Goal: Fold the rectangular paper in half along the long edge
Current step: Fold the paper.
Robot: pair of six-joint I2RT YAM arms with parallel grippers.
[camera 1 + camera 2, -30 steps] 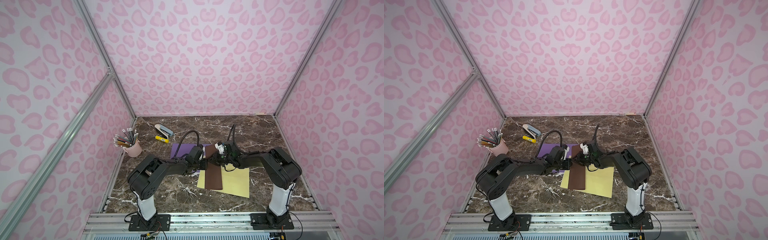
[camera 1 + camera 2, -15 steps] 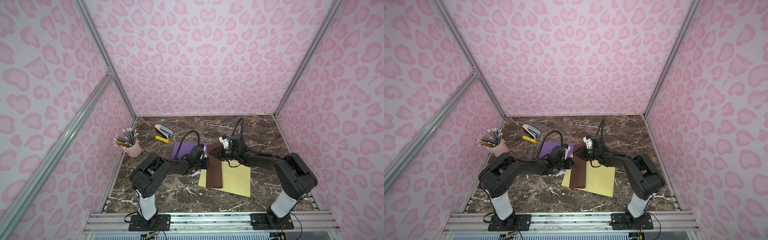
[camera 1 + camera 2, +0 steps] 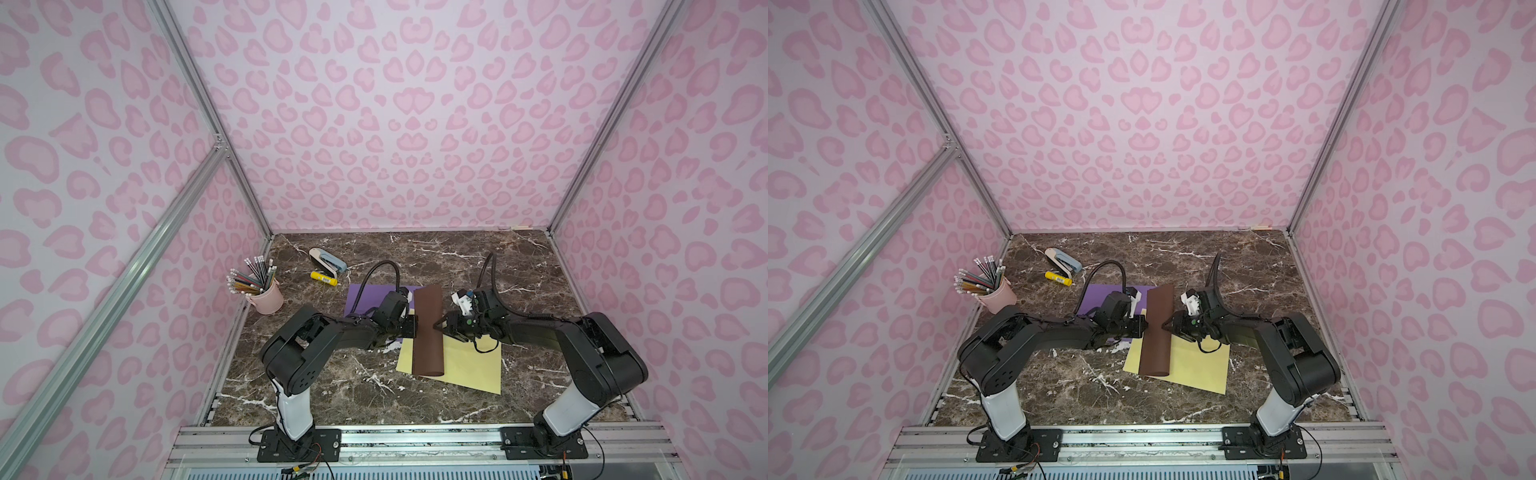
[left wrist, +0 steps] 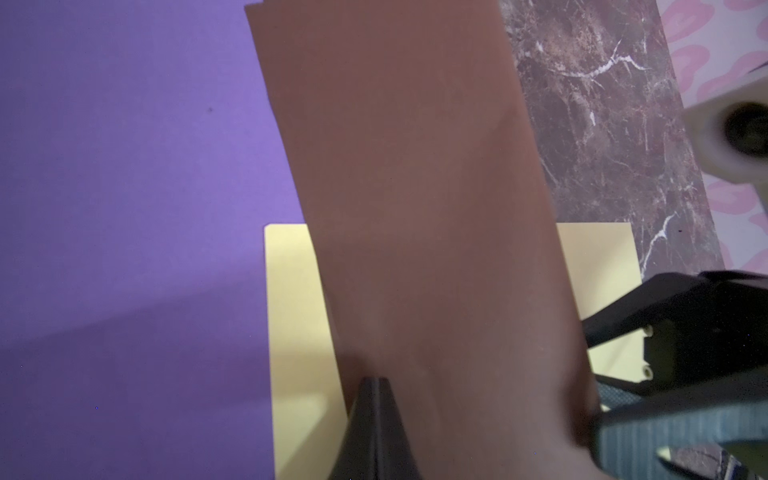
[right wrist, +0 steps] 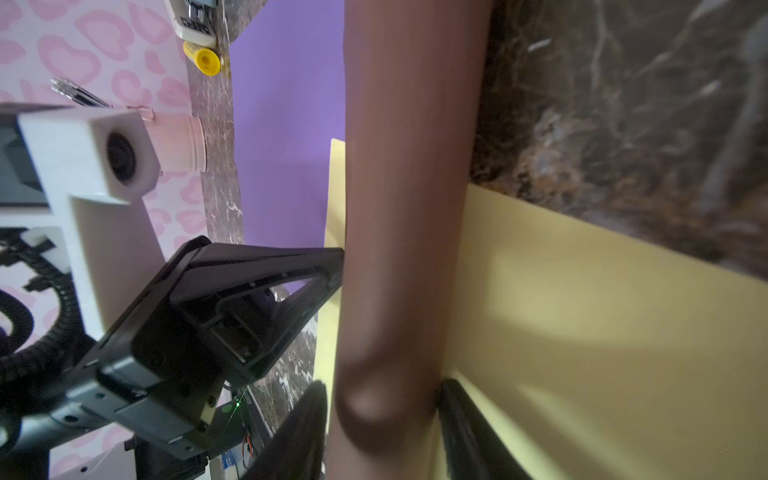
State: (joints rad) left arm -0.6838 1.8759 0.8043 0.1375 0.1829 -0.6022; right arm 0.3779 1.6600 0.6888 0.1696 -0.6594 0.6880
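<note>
Brown paper [image 3: 428, 332] doubled over above the yellow sheet [image 3: 471, 365].
Your left gripper [image 3: 414, 326] pinches its edges tight; your right gripper [image 3: 439, 326] straddles the fold, jaws partly apart.

pink pencil cup [image 3: 266, 299], stapler [image 3: 328, 261], yellow marker [image 3: 324, 279], purple sheet [image 3: 365, 297], yellow sheet [image 3: 473, 370]

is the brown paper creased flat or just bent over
Bent over, not creased: the brown paper bulges like a tube, its fold rounded between the right gripper's open jaws.
</note>
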